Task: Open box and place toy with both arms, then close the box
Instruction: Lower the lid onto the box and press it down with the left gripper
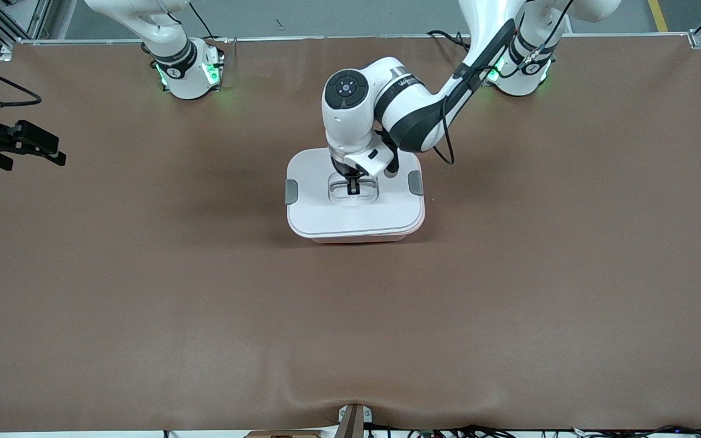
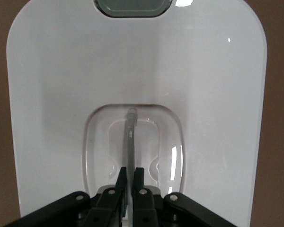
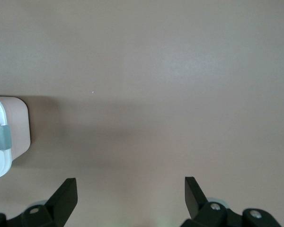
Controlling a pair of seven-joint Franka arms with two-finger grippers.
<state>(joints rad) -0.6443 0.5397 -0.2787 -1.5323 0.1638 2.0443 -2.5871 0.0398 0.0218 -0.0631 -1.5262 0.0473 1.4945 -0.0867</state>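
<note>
Up close, left gripper (image 2: pixel 129 182) pinching lid handle (image 2: pixel 130 137), right gripper (image 3: pixel 131 196) fingers spread, empty.

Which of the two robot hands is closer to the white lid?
Left. The left gripper has its fingers shut on the lid's handle; the right gripper waits open over bare table, toward the right arm's end.

A plain matte brown surface (image 1: pixel 143 292) carries a box (image 1: pixel 355 234) with a pale translucent pink body and a glossy white lid (image 1: pixel 320 210). The lid bears two grey side clips (image 1: pixel 291 191) and a thin grey handle (image 2: pixel 130 142) set in a white recess. Both arms (image 1: pixel 414 112) are white with black joint bands — their bases (image 1: pixel 189 76) glow green. The left tool (image 1: pixel 353 187) and the right tool (image 3: pixel 130 196) are black.
</note>
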